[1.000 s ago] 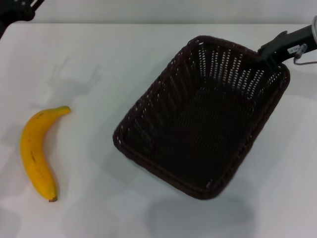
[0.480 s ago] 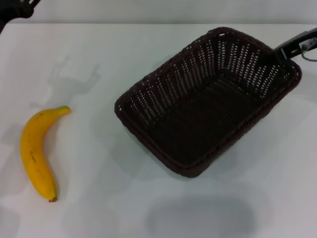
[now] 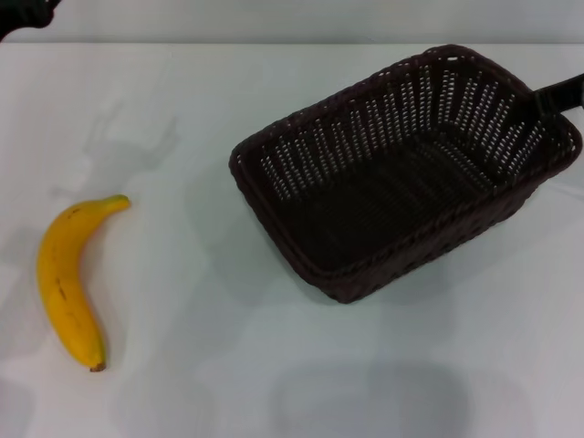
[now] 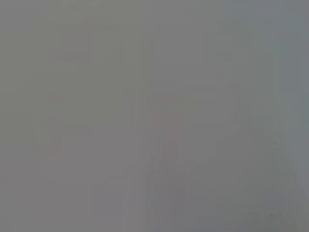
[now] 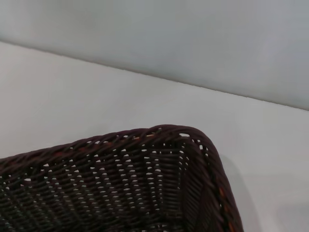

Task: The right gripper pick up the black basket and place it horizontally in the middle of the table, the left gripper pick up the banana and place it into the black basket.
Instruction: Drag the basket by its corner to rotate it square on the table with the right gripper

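The black basket (image 3: 401,123) lies with its long side nearly crosswise on the white table (image 3: 182,109), right of centre. My right gripper (image 3: 545,99) reaches in from the right edge and is shut on the basket's far right rim. The right wrist view shows one woven corner of the basket (image 5: 145,183) close up, without my fingers. The yellow banana (image 3: 64,283) lies at the left, well apart from the basket. My left gripper (image 3: 23,11) is a dark shape in the far left corner, away from the banana. The left wrist view is plain grey.
The table's far edge meets a pale wall (image 3: 292,18) behind the basket. Faint arm shadows (image 3: 128,146) fall on the tabletop above the banana and near the front edge (image 3: 365,392).
The basket has swung from a diagonal lie to nearly crosswise and shifted right and back. My right gripper has moved right with it. The banana has not moved.
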Controlling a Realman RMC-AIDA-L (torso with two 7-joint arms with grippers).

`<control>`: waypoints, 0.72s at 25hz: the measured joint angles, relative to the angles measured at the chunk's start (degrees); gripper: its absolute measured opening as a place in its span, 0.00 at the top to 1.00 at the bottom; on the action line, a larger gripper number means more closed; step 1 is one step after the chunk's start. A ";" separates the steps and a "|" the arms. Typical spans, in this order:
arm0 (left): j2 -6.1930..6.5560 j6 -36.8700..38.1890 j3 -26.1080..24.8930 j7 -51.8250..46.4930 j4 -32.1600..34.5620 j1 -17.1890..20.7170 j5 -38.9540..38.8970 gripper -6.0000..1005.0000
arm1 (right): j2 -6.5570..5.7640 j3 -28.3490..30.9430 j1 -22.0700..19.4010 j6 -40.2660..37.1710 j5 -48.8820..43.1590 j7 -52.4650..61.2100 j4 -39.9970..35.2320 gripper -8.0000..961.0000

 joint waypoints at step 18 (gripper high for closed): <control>0.01 -0.20 -0.78 0.00 -0.61 -0.70 -0.03 0.13 | 0.17 -1.27 -8.36 -0.33 8.37 9.60 -7.18 0.81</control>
